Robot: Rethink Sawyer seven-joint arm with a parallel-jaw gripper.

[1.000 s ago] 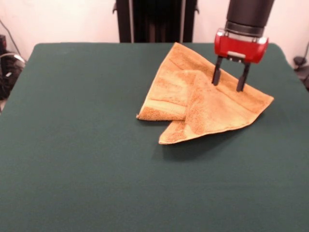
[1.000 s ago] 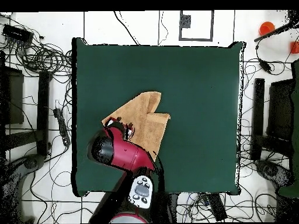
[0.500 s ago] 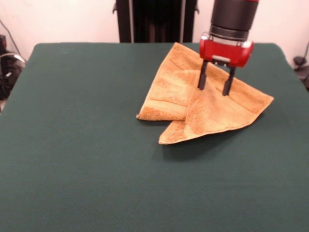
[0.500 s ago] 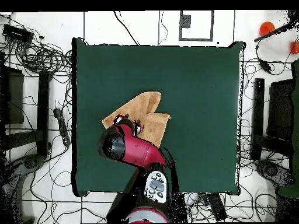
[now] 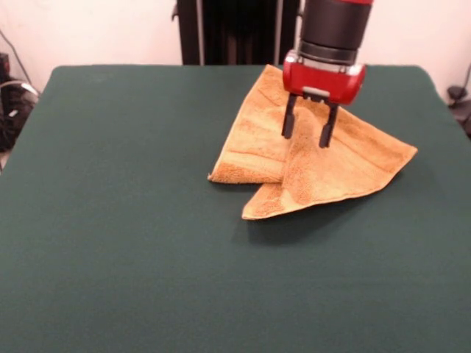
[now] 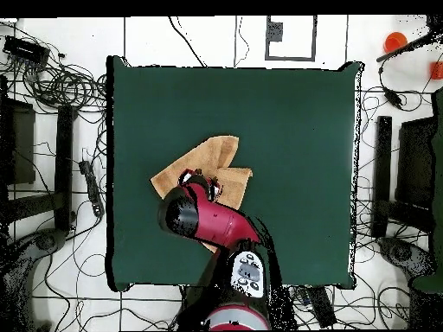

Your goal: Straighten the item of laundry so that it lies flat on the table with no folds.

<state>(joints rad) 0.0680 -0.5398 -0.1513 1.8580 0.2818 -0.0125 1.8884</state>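
Note:
The golden-tan towel (image 5: pixel 324 165) lies folded over itself on the dark green table (image 5: pixel 125 235), right of centre toward the far side. One flap is doubled over the middle, with a corner pointing at the near side. It also shows in the overhead view (image 6: pixel 208 160), partly under the arm. My gripper (image 5: pixel 305 131) hangs open just above the towel's folded middle, with its two dark fingers apart and nothing between them. In the overhead view the gripper (image 6: pixel 199 183) sits over the towel's lower part. I cannot see a white label on the towel.
The robot's black pedestal (image 5: pixel 235 29) stands behind the table's far edge. In the overhead view, cables (image 6: pixel 52 78) and dark stands (image 6: pixel 407 173) surround the table on the floor, and an orange object (image 6: pixel 395 41) lies at the top right.
My gripper has moved to the left across the towel in the front view, from over its right part to over the folded middle. It stays open. The towel has not moved.

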